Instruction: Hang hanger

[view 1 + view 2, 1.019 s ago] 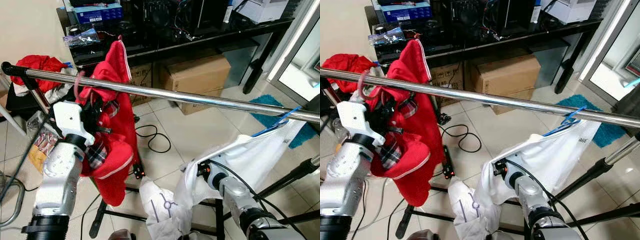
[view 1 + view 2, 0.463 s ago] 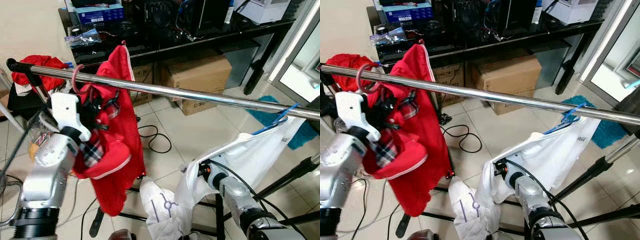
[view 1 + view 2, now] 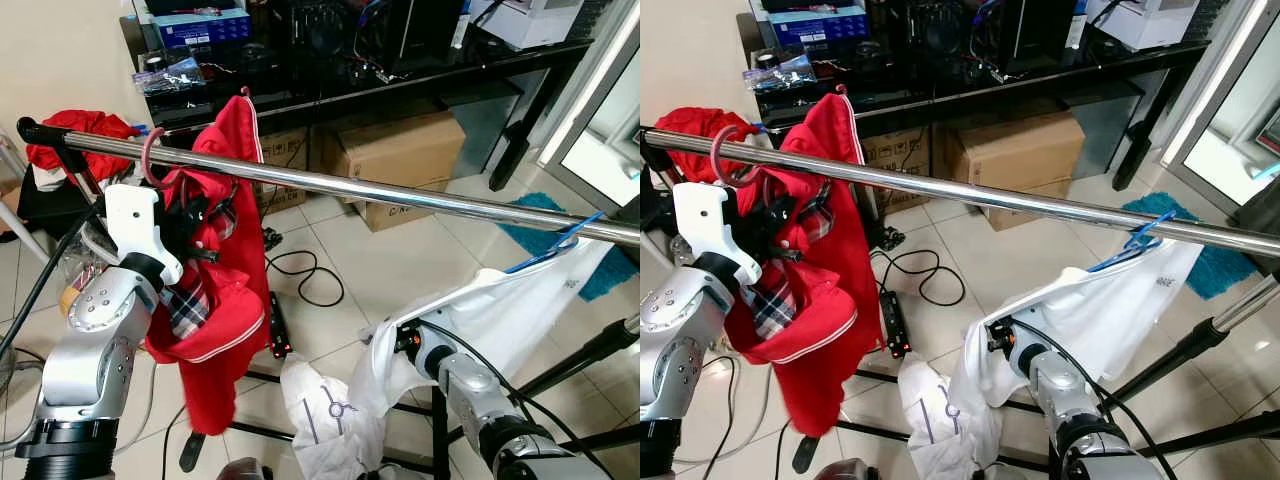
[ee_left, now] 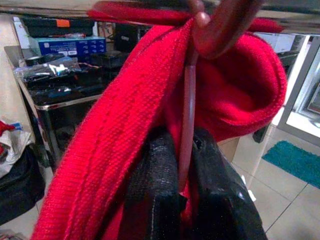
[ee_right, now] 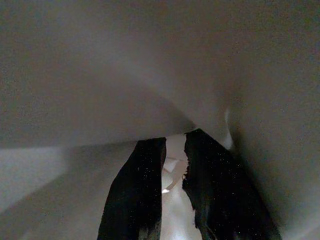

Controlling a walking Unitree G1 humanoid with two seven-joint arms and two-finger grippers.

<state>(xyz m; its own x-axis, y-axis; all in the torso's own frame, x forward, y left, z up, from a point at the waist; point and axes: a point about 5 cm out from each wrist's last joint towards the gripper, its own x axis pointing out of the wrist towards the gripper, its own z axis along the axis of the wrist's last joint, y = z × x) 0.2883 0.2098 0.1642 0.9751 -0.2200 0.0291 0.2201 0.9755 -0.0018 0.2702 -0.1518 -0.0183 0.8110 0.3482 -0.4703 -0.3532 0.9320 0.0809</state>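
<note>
Hanger (image 4: 189,107) between left fingers (image 4: 152,200) (pinched)

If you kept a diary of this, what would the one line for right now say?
left gripper: shut on red hanger | hook over rail, red garment hanging | right gripper: inside white garment

Some lettering can be read.

Garment (image 3: 235,250): red, with plaid lining in red, white and dark check, and white edge piping. Hanger hook (image 3: 152,160): dull pink-red. Rail (image 3: 400,192): polished chrome. Second garment (image 3: 500,310): white, on a blue hanger (image 3: 556,247). Floor mat (image 3: 540,215): teal.
</note>
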